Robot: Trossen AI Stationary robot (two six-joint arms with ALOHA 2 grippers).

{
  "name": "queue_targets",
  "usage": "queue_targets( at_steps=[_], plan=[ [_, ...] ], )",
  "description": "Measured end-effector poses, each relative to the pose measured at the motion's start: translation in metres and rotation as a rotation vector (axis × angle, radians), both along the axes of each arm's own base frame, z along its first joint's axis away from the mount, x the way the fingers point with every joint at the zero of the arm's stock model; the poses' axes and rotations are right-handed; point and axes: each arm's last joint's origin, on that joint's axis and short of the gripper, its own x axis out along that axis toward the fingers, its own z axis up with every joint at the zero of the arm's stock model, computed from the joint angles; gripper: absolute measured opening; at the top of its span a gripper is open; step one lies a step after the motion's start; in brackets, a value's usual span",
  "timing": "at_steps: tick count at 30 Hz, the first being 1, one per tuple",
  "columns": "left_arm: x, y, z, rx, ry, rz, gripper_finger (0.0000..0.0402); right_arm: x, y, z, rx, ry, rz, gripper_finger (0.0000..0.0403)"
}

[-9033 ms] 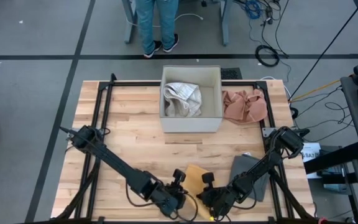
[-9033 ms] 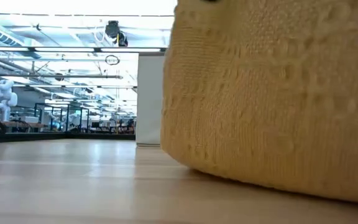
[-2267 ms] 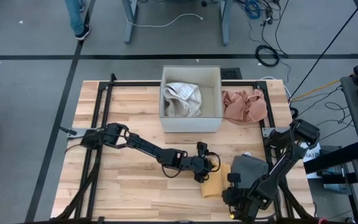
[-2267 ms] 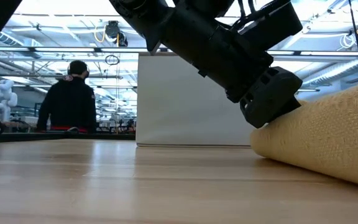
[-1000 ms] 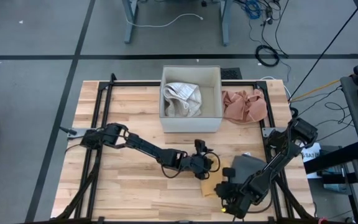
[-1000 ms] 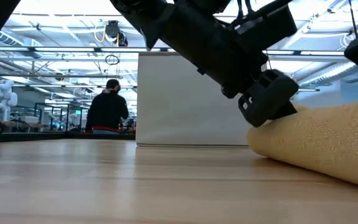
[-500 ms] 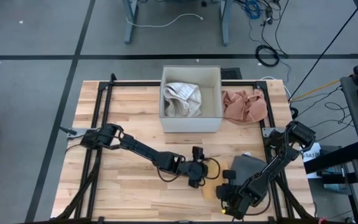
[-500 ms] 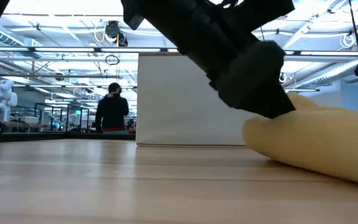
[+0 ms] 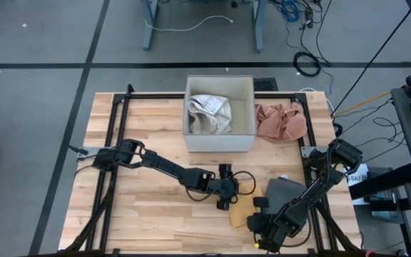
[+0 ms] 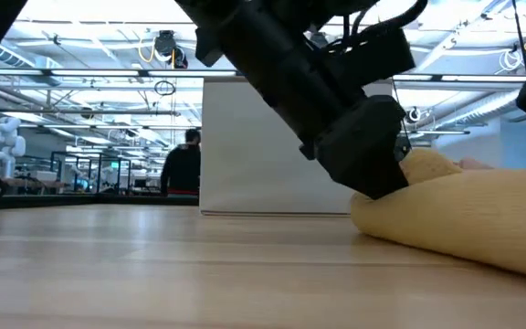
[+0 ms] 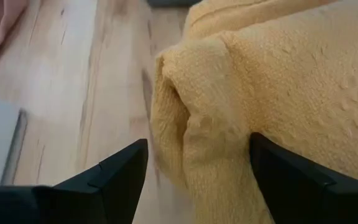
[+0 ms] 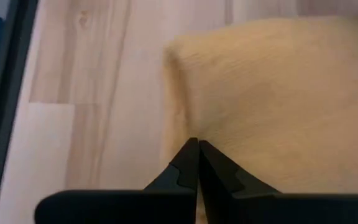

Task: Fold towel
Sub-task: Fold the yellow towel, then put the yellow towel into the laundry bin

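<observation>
1. Towel [image 9: 242, 210] (yellow) mostly hidden in high view: left gripper [image 9: 228, 191] covers its left edge, right gripper [image 9: 260, 223] its near-right part. Only a small patch shows btwn them.
2. Low view cuts the towel [image 10: 464, 224] off at the frame's right edge, so its far end isn't seen; right arm shows only as a dark sliver at that edge.
3. Towel sits on the counter [image 9: 148, 164], front-centre-right, just left of a grey cloth [image 9: 285, 193]. It lies bunched/rolled; long axis can't be told from high view. In low view the roll runs across the frame w/ a rounded end toward the left.
4. Left gripper [image 11: 194, 168] wide, one finger each side of the towel's folded edge [image 11: 241, 106]; contact w/ the cloth can't be told. Only the left wrist view shows the fold's opening.
5. Right gripper [image 12: 194, 163] fully closed, tips together at the towel's edge [image 12: 272, 99]; whether cloth is pinched can't be told.
6. High view shows the box [image 9: 219, 114] w/ a white cloth [image 9: 209, 113] inside and a pink cloth [image 9: 280, 121] beside it, far side of counter.
7. Low view alone shows a person [image 10: 183, 164] in the room behind, left of the box [image 10: 263, 151].
</observation>
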Motion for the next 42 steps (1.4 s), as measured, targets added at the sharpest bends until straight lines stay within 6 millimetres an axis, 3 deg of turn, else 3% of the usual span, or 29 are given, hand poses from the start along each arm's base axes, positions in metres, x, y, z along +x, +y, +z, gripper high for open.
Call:
queue_targets(
  at_steps=[14, 21, 27, 33, 38, 42],
  plan=[
    [-0.001, -0.003, 0.016, 0.079, -0.082, 0.07, 0.0284, -0.002, 0.002, 0.001, 0.04, 0.041, 0.034, 0.0],
    [-0.004, -0.007, 0.015, 0.081, -0.061, 0.059, 0.0284, -0.013, 0.005, 0.033, 0.129, -0.002, 0.096, 0.0],
    [-0.009, -0.019, 0.036, 0.101, -0.118, 0.037, 0.0284, -0.022, 0.003, 0.057, 0.034, -0.18, 0.09, 0.0001],
    [-0.017, -0.03, 0.062, 0.108, -0.16, -0.01, 0.0284, -0.011, -0.008, 0.056, -0.054, -0.209, 0.066, 0.0051],
    [-0.027, -0.043, 0.056, 0.014, -0.041, -0.158, 0.0284, 0.002, -0.019, 0.052, -0.144, -0.238, 0.022, 0.0097],
    [-0.029, -0.043, 0.046, -0.029, 0.028, -0.151, 0.0284, 0.011, -0.027, 0.046, -0.186, -0.223, -0.004, 0.0111]
  ],
)
